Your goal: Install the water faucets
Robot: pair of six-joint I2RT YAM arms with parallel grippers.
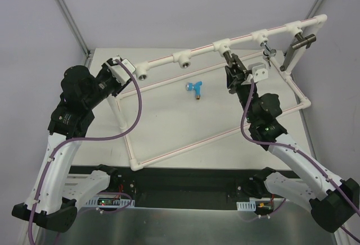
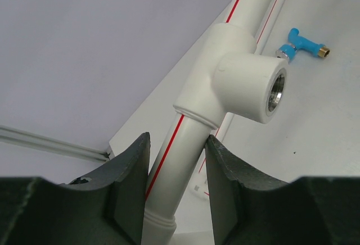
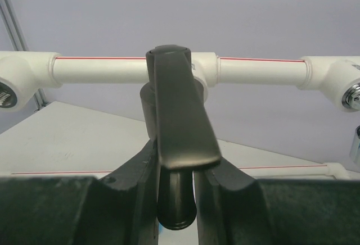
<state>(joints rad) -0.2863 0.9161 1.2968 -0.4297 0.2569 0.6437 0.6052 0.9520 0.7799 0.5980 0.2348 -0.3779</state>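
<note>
r pincer clamped on dark metal tap, its end at 3rd tee of white pipe frame | l pincer closed round frame just beside end socket | blue tap lies on table inside frame, well apart | judge: taps stiff, light, prob slick; grip body not lever, watch cross-thread

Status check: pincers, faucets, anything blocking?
Left pincer clamped on white pipe frame. Right pincer shut on dark grey faucet, at top-rail tee. Blue faucet loose on table. Nothing in the way.
</note>
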